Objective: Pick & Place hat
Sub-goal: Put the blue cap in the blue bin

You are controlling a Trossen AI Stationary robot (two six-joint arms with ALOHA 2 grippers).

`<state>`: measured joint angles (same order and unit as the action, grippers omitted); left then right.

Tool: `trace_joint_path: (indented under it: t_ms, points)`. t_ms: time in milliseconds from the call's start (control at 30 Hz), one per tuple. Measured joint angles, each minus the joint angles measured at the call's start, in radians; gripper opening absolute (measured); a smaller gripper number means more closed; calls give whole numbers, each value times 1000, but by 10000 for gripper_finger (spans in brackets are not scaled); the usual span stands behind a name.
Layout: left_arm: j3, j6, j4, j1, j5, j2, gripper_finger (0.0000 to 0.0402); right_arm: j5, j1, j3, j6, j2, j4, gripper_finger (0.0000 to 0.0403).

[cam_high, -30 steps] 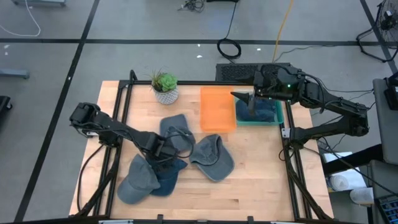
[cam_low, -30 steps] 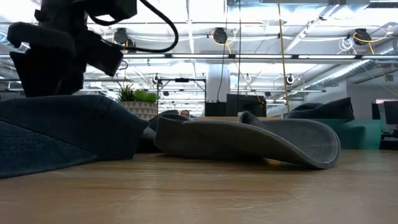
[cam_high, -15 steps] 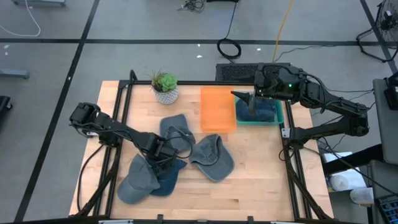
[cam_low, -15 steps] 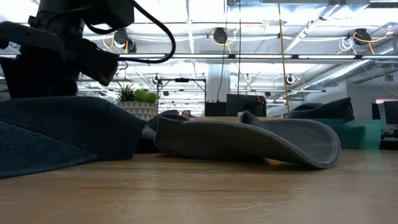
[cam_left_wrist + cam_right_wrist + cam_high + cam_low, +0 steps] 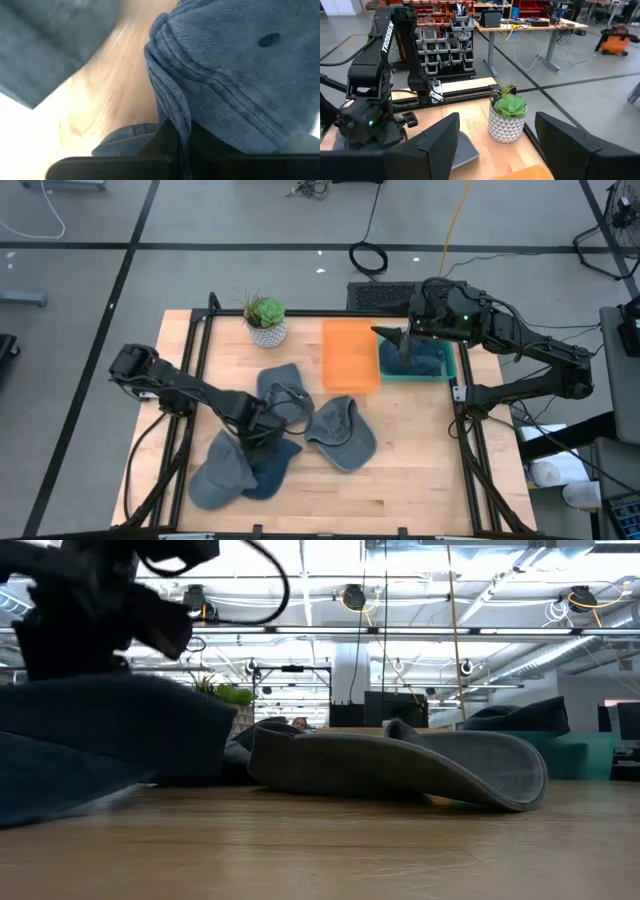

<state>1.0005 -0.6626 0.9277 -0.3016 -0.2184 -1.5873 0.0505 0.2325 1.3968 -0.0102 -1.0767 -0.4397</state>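
Left gripper (image 5: 262, 436) pressed together on a fold of the dark blue corduroy cap (image 5: 235, 85), low over the light wooden table (image 5: 420, 480), between a grey-blue cap (image 5: 222, 470) and a grey cap (image 5: 342, 432). Right gripper (image 5: 404, 343) spread, holding nothing, hanging above the teal plastic bin (image 5: 447, 370) beside the orange plastic bin (image 5: 350, 355). Small green succulent in a white patterned pot (image 5: 508, 117) at the table's far edge.

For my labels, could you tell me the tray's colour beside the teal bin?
Orange tray; clearest in the high view.
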Motion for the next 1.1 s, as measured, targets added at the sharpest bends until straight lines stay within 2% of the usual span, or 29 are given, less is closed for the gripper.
trace_joint_path:
  t_ms: [333,533,800,933,1100]
  points:
    - [101,47,18,30,13,107,4,-2,-7,0,-9,6,4,249]
    - [176,94,29,35,19,176,3,-2,-7,0,-86,10,35,249]
    - [291,135,100,56,124,240,2,-2,-7,0,-159,11,47,252]
    - [362,185,168,73,189,259,2,-28,-7,0,-202,11,52,275]
    - [455,271,299,121,257,266,2,-52,-8,0,-240,6,57,332]
